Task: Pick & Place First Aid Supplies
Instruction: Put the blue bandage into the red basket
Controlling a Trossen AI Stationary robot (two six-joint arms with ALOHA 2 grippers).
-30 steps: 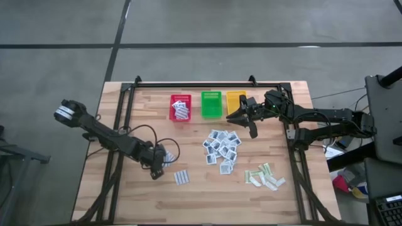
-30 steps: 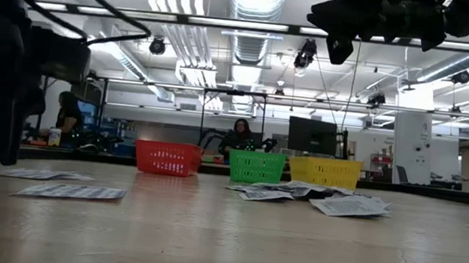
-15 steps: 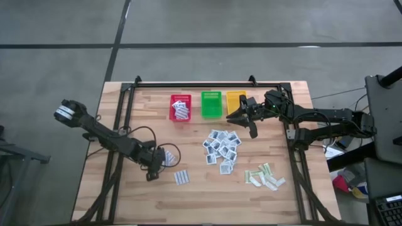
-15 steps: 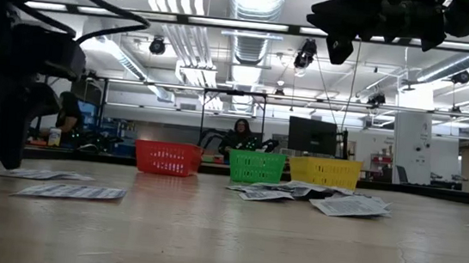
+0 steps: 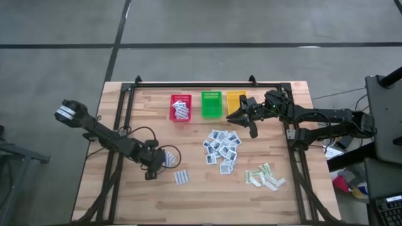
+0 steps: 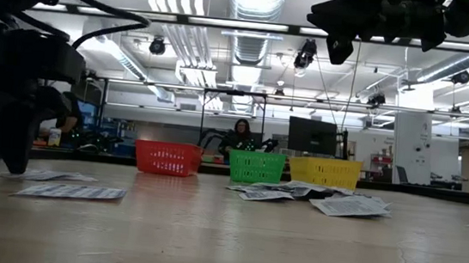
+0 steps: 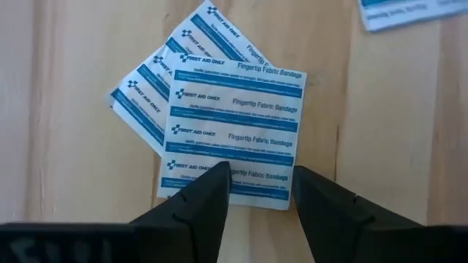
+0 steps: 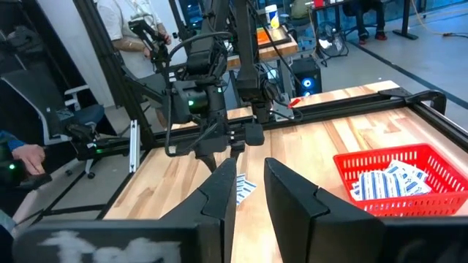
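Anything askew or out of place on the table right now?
Nothing damaged. Under the open left end effector, two striped packets overlap crookedly. The red basket holds packets; the green basket looks empty.

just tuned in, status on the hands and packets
Left hand open, low over striped packets. Right hand empty, raised near yellow basket. Nothing blocking.

Two dark jointed arms, looped black cable, pale cap on left arm's base.
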